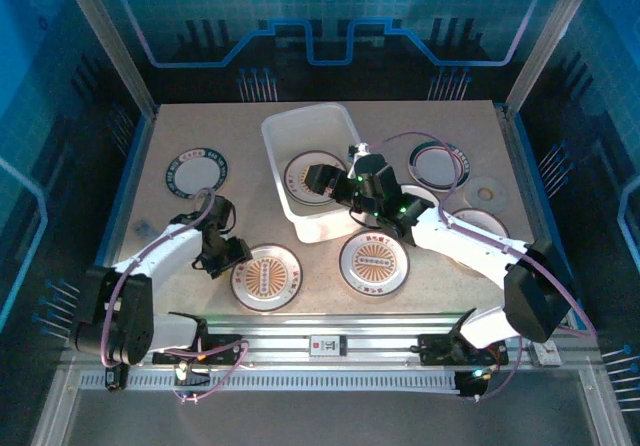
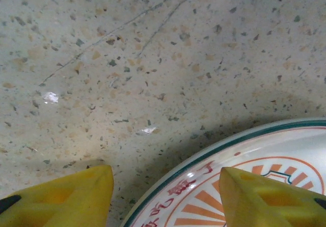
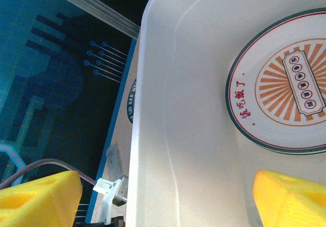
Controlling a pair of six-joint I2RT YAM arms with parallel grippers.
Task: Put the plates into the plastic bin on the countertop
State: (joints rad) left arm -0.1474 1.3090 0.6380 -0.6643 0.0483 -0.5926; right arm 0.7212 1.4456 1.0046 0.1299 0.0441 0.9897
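Check the left gripper (image 2: 165,186) first. Its yellow fingers (image 2: 71,196) stand apart and grasp nothing. One finger sits over the bare countertop (image 2: 153,59) and the other over the front-left plate (image 2: 285,145), so the plate's green-edged rim passes between them. In the top view this orange-patterned plate lies flat near the front edge. A second orange-patterned plate (image 1: 373,261) lies just beside it on the right.

Next, check the right gripper (image 3: 163,201). Its jaws are spread wide and empty. Both fingertips hang above the inside of the plastic bin (image 3: 178,110). A binned plate (image 3: 285,84) with an orange sunburst centre lies flat on the bin floor, clear of both fingertips.

Locate the remaining plates in the top view:
- A dark-rimmed plate (image 1: 196,171) lies at the far left, well apart from the bin.
- Another dark-rimmed one, the right-hand plate (image 1: 437,163), lies to the right of the bin.
- A partly hidden plate (image 1: 478,228) shows beside the right arm.
- A thin pale disc (image 1: 487,194) lies near it.
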